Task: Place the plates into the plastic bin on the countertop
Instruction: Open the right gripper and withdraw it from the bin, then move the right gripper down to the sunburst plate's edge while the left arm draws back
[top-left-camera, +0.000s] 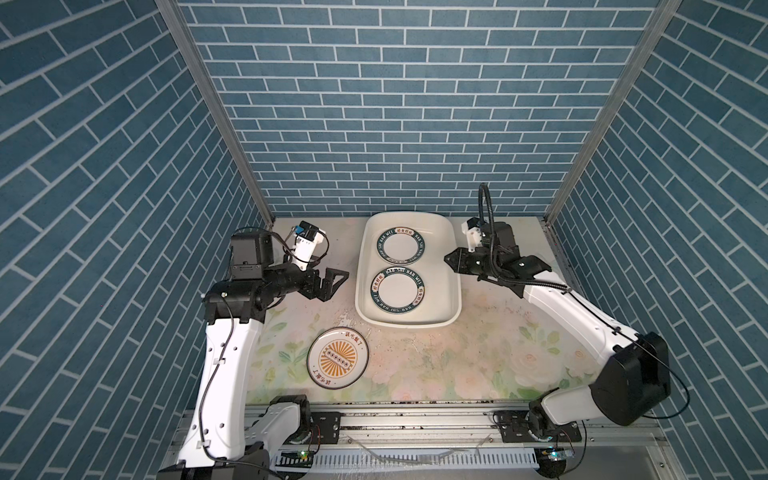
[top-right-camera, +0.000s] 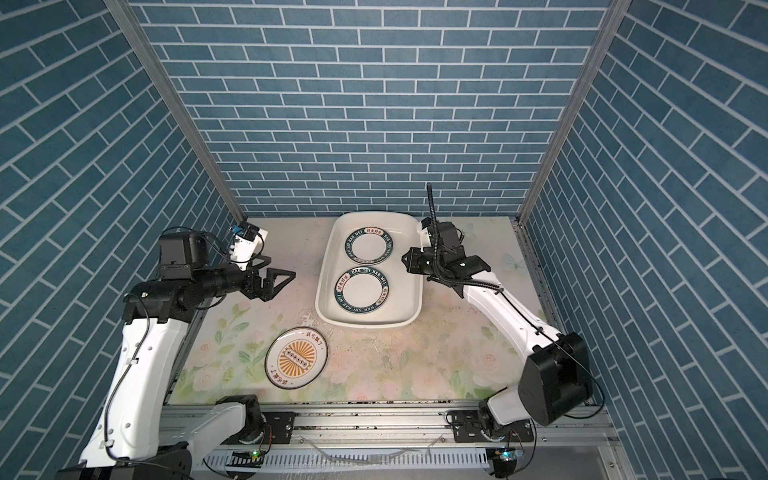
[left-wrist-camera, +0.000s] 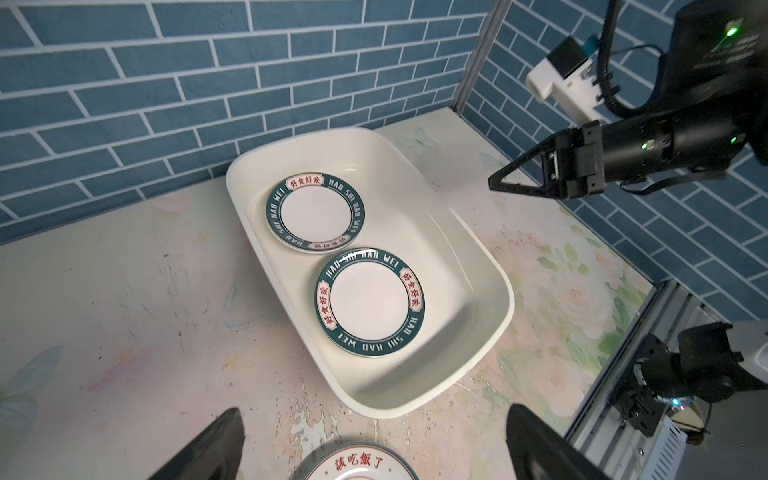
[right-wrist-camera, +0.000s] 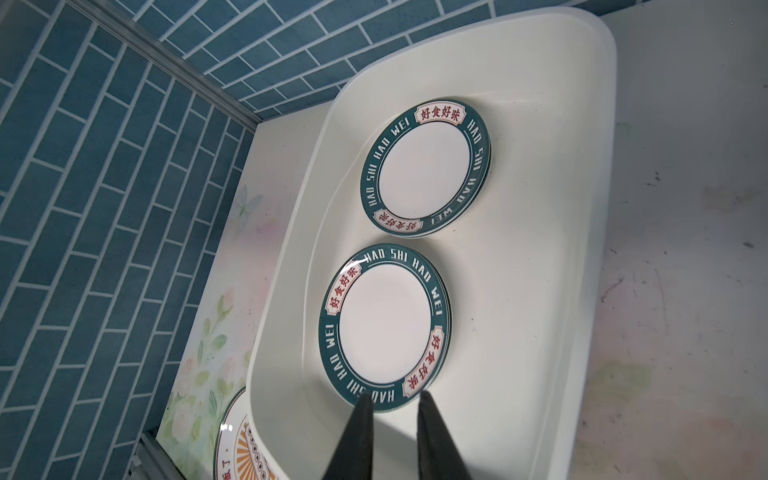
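Note:
The cream plastic bin stands at the back of the flowered countertop. Inside it lie two green-rimmed plates, one far and one near, each with further rims showing beneath. An orange sunburst plate lies on the countertop, front left of the bin. My left gripper hangs wide open left of the bin, holding nothing; the sunburst plate lies below and between its fingers. My right gripper hovers over the bin's right rim. Its fingertips stand a narrow gap apart with nothing between.
Blue brick walls close in the back and both sides. Aluminium rails run along the front edge, where both arm bases sit. The right arm stretches across the countertop's right side.

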